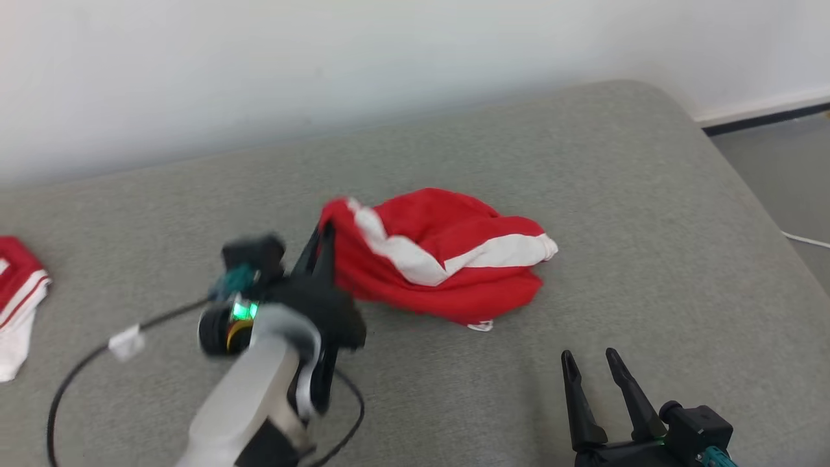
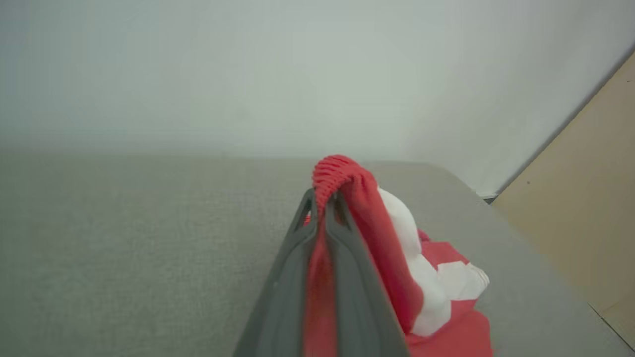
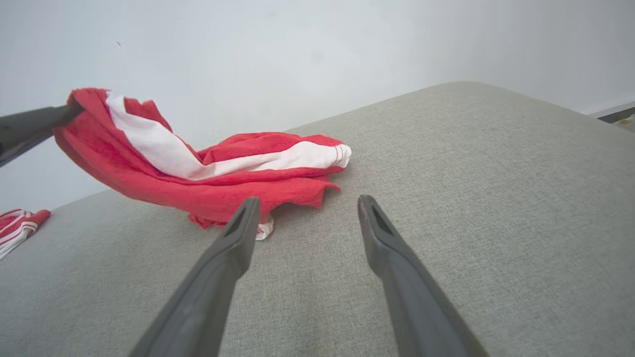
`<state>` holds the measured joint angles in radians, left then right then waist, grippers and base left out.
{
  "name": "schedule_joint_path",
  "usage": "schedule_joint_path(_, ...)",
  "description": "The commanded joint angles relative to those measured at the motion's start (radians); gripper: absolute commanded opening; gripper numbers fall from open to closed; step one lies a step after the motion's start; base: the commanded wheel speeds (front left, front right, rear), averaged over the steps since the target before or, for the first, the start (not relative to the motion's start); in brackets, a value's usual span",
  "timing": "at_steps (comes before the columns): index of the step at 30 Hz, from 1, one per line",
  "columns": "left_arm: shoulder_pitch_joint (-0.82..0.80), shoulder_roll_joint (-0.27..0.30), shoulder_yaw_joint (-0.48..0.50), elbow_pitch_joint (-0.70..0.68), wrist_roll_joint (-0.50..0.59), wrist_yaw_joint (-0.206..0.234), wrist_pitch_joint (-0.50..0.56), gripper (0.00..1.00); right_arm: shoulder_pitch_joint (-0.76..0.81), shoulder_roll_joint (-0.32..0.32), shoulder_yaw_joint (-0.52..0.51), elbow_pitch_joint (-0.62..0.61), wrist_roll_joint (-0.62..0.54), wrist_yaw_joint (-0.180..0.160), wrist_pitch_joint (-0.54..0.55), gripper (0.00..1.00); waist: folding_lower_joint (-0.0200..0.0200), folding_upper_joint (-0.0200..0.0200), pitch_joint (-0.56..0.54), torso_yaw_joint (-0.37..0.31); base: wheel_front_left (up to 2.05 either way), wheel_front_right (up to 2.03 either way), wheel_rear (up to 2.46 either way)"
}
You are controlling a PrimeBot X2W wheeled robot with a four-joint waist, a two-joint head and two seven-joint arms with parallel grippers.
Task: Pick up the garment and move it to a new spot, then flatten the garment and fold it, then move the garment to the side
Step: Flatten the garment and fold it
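The garment lies crumpled near the middle of the grey cushion, with its left edge raised off the surface. That edge is clamped in the jaws of the left gripper, which are clenched on the red cloth. The remainder trails to the right and rests on the cushion. The long axis runs left to right, from the clamped edge to the white-striped end. The right gripper is positioned toward the front, jaws spread and empty, apart from the garment. The free end is judged nearer the right arm.
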<state>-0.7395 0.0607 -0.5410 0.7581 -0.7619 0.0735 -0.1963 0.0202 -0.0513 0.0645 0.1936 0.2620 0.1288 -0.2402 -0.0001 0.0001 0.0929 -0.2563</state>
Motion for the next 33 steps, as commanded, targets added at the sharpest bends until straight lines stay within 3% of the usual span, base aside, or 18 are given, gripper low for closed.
schedule_joint_path(1,0.045,0.004,0.017,0.002,-0.025,0.008,-0.015,0.00,0.005,0.002,0.003,-0.003,0.000,0.004,0.000,1.00,0.0001,-0.0001,-0.010,0.066,0.00,0.00,0.00)
schedule_joint_path(8,0.258,0.007,0.059,-0.040,-0.060,0.037,-0.061,0.00,0.009,0.002,-0.003,-0.011,-0.009,0.004,0.009,1.00,0.0001,-0.0001,-0.020,0.137,0.00,0.00,0.00)
schedule_joint_path(16,0.432,0.002,0.096,-0.168,-0.016,0.068,-0.071,0.00,0.015,0.002,-0.011,-0.022,-0.014,0.004,0.019,1.00,0.0001,-0.0001,-0.031,0.175,0.00,0.00,0.00)
schedule_joint_path(17,0.454,0.000,0.096,-0.183,-0.009,0.069,-0.071,0.39,0.015,0.002,-0.009,-0.023,-0.014,0.004,0.019,1.00,0.0001,-0.0001,-0.033,0.177,0.00,0.00,0.00)
schedule_joint_path(18,0.475,-0.001,0.096,-0.197,-0.004,0.072,-0.070,1.00,0.015,0.002,-0.009,-0.022,-0.014,0.004,0.021,1.00,0.0001,-0.0001,-0.036,0.177,0.00,0.00,0.00)
schedule_joint_path(25,0.585,0.007,0.126,-0.304,0.051,0.090,-0.069,1.00,0.027,0.002,-0.002,-0.018,-0.013,0.004,0.025,1.00,0.0001,-0.0001,-0.063,0.167,0.00,0.00,0.00)
schedule_joint_path(33,0.776,0.046,0.303,-0.642,0.304,0.049,-0.069,1.00,0.061,0.002,-0.059,-0.032,-0.036,0.004,0.032,1.00,0.0001,-0.0001,-0.106,0.171,0.00,0.00,0.00)
